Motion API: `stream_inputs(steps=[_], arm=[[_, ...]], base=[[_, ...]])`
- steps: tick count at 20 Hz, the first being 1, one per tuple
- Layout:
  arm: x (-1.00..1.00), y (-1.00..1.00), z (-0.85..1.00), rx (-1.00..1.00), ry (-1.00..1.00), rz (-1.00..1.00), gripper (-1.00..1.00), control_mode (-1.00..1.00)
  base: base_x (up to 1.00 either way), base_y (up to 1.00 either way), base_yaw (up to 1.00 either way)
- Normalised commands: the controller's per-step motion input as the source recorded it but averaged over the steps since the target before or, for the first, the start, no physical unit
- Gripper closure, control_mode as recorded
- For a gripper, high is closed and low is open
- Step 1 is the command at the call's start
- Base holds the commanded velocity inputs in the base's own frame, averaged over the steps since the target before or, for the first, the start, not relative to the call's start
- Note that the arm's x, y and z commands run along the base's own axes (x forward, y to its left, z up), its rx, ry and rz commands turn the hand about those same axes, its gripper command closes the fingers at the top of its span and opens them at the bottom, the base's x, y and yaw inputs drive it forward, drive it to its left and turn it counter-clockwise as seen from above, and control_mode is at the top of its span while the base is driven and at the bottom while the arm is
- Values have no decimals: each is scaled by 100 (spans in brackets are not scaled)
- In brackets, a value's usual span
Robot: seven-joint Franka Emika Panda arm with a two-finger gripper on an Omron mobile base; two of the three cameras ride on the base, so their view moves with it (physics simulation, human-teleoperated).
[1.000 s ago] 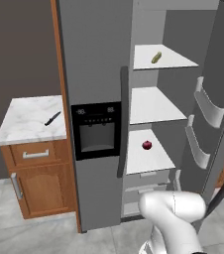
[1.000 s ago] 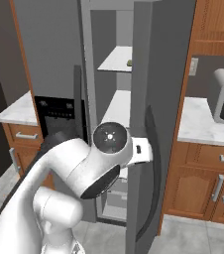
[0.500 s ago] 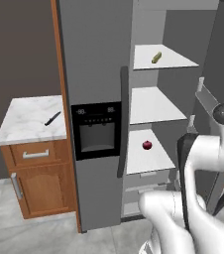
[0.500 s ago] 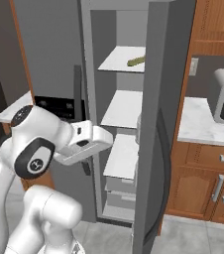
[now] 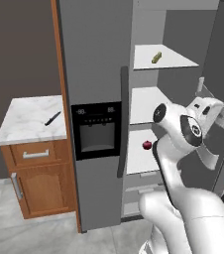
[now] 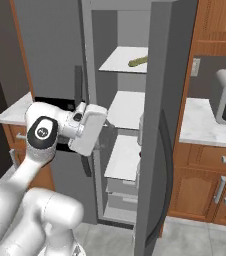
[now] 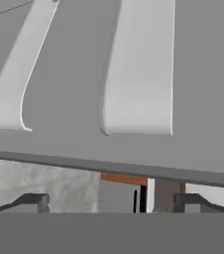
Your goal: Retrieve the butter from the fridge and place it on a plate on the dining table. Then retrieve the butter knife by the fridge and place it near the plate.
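Left base view: the fridge (image 5: 96,74) stands with its right door swung open, and the butter (image 5: 156,57), a small olive-yellow stick lying slightly askew, rests alone on the top shelf (image 5: 164,58) at about 1 o'clock. A small red fruit (image 5: 146,145) sits on a lower shelf near centre. The butter knife (image 5: 52,118) lies dark and slim on the marble counter (image 5: 29,119) at 9 o'clock, untouched. The white arm rises at 5 o'clock, its hand turned toward the open door's inner side at 3 o'clock, well below the butter.

Right base view: the butter (image 6: 138,61) shows at 12 o'clock near the shelf's front edge, thin and faintly curved. The arm's wrist hangs at 9 o'clock, in front of the fridge's opening and well short of the top shelf.

Hand view: the gripper (image 7: 119,202) looks at the open door's pale bins (image 7: 139,74), its two dark tips spread wide apart at 7 and 5 o'clock with nothing between them.

Judging by this, the first step is in hand: opening the fridge door. The next move appears to call for bringing the hand against the door's inner side and pushing the door wider open, then lining the jaws across the stick's narrow width.
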Motion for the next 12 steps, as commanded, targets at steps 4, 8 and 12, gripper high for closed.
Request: stream_inputs(steps=[4, 8, 12], arm=[[33, -45, 8, -29, 22, -14, -100, -100], [31, -75, 24, -12, 34, -16, -100, -100], [21, -65, 15, 4, 23, -14, -100, -100]], base=[[0, 0, 0], [0, 0, 0], [0, 0, 0]])
